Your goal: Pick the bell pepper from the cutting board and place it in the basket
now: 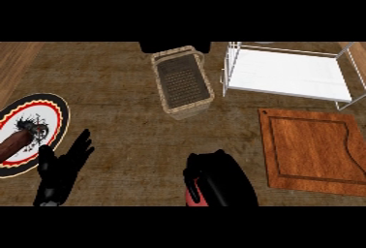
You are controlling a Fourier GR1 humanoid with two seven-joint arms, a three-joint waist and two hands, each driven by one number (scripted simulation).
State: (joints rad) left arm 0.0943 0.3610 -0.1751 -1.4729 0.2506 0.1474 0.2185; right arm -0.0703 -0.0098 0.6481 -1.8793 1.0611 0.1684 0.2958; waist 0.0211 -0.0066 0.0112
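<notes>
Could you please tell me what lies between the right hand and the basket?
Nothing does: in the head view, the counter between the right hand, curled round the red bell pepper, and the basket is bare.

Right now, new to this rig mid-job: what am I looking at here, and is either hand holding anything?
This single picture looks steeply down from the robot's head at a kitchen counter. The two black shapes at the bottom are its hands. The left hand rests open, fingers up, beside a plate carrying a brown food item. The right hand is curled round something red, most likely the bell pepper; only a sliver shows. The cutting board at right lies bare. The wicker basket stands farther back, middle, with a white wire rack to its right.
</notes>
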